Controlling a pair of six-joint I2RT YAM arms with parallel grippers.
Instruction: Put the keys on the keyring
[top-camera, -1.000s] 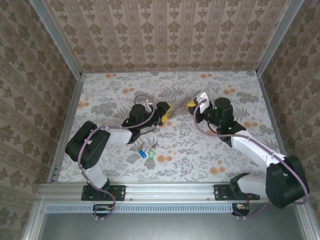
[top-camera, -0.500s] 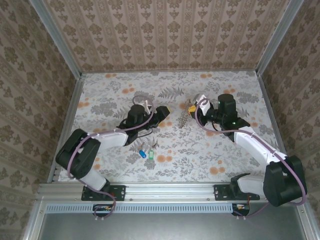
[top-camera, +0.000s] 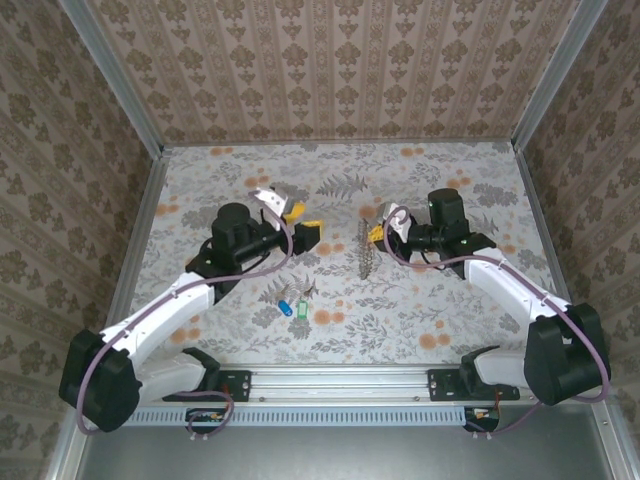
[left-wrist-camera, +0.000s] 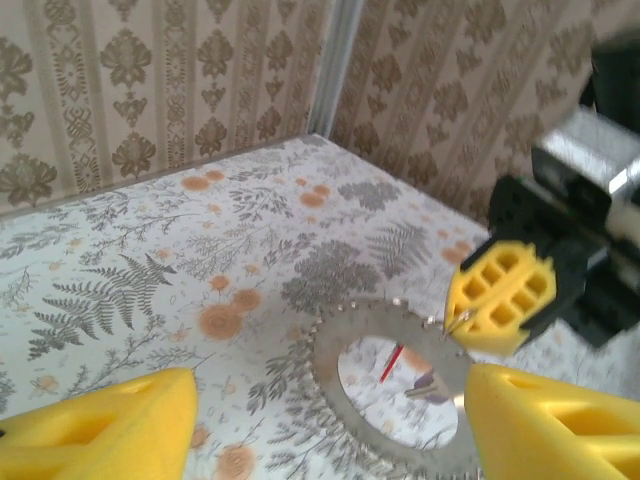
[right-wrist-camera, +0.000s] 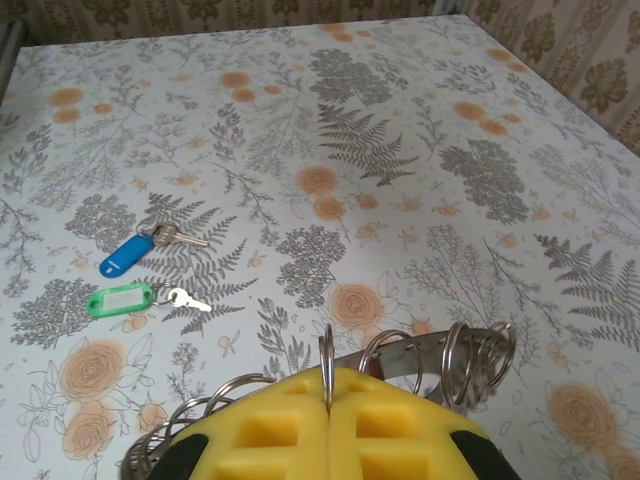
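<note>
The keyring (left-wrist-camera: 335, 375) is a flat silvery band carrying several small split rings. My right gripper (right-wrist-camera: 328, 400) is shut on one of those split rings, so the keyring (right-wrist-camera: 425, 352) stands on edge just beyond its yellow pads (left-wrist-camera: 500, 293). From above, the keyring (top-camera: 365, 252) hangs at the right gripper (top-camera: 378, 232), mid-table. My left gripper (left-wrist-camera: 325, 430) is open and faces the ring, with one yellow finger (left-wrist-camera: 95, 430) well to its left and the other beside its right edge. A blue-tagged key (right-wrist-camera: 125, 255) and a green-tagged key (right-wrist-camera: 120, 299) lie flat on the table.
The two loose keys (top-camera: 292, 306) lie near the front, below the left gripper (top-camera: 298, 218). A thin red sliver (left-wrist-camera: 391, 364) shows through the ring's hole. Patterned walls enclose the flowered table (top-camera: 450, 310) on three sides.
The left arm has swung back to the left, drawing its gripper away from the keyring. The right gripper kept its hold and shifted slightly, the ring now hanging below it.
</note>
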